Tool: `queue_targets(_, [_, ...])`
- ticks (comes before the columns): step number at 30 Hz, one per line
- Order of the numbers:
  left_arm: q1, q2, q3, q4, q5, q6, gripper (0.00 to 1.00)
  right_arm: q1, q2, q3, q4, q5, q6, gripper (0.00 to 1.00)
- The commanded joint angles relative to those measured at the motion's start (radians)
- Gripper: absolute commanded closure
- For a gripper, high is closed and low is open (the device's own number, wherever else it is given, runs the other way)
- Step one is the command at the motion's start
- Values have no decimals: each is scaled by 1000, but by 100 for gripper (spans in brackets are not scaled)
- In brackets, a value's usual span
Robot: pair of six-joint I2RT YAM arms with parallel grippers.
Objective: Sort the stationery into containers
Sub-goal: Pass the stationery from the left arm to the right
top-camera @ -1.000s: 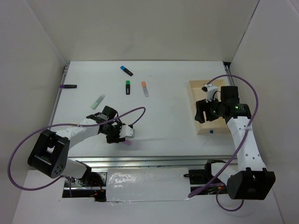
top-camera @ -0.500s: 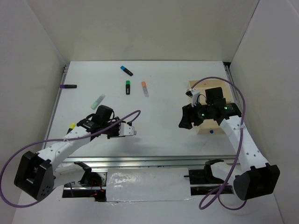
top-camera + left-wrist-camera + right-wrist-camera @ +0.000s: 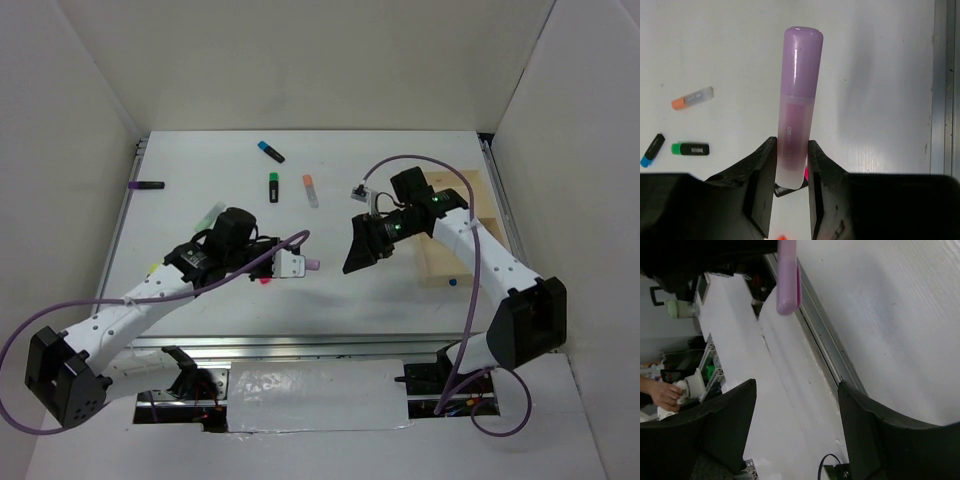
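My left gripper (image 3: 292, 265) is shut on the pink tube (image 3: 311, 264), which is held above the table and points right. In the left wrist view the tube (image 3: 797, 95) stands out from between the fingers of my left gripper (image 3: 791, 165). My right gripper (image 3: 353, 260) is open and empty, just right of the tube's end. In the right wrist view, my right gripper (image 3: 797, 387) is spread wide and the tube (image 3: 787, 277) shows at the top. The wooden tray (image 3: 462, 262) lies at the right, partly hidden by the right arm.
Loose on the table are a blue marker (image 3: 270, 151), a green one (image 3: 273, 186), an orange one (image 3: 311, 190), a pale green one (image 3: 208, 215), a purple-ended one (image 3: 146, 185), a yellow tip (image 3: 155, 268) and a pink tip (image 3: 265, 280). The table's metal rail runs along the near edge.
My left arm has lifted the pink tube and carried it right. My right arm has swung left from over the tray to face the tube, jaws open.
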Motion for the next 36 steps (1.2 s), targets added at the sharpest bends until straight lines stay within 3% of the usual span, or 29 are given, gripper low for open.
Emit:
queue_targets(1, [-34, 25, 60, 27, 6, -12, 86, 44, 50, 93, -13, -87, 20, 27])
queue_targets(13, [-103, 94, 148, 19, -5, 19, 86, 128, 213, 190, -31, -73, 22, 27])
queue_targets(18, [-121, 102, 161, 17, -12, 21, 86, 164, 268, 235, -48, -79, 12, 32])
queue_targets(19, [-123, 103, 164, 19, -12, 21, 86, 167, 273, 236, -46, -82, 9, 36])
queue_targets(22, [-123, 103, 169, 21, -12, 16, 86, 170, 283, 235, -43, -93, 8, 72])
queue_targets(23, [-123, 102, 168, 22, -15, 15, 85, 167, 283, 232, -43, -93, 8, 77])
queue_targets(25, [-123, 99, 163, 36, -28, -4, 69, 150, 277, 227, -45, -94, 3, 94])
queue_targets(26, [-123, 94, 158, 39, -46, -25, 53, 136, 270, 224, -46, -91, 2, 98])
queue_targets(27, [-123, 91, 157, 42, -58, -39, 43, 125, 260, 221, -48, -87, 0, 100])
queue_targets(30, [-111, 66, 148, 70, -86, -106, 1, 73, 222, 203, -74, -64, -35, 100])
queue_targets(33, [-57, 25, 151, 102, -110, -244, 1, -42, 156, 164, -117, -1, -104, 100])
queue_targets(36, [32, -26, 140, 155, -240, -403, 1, -232, 72, 115, -125, 128, -173, 100])
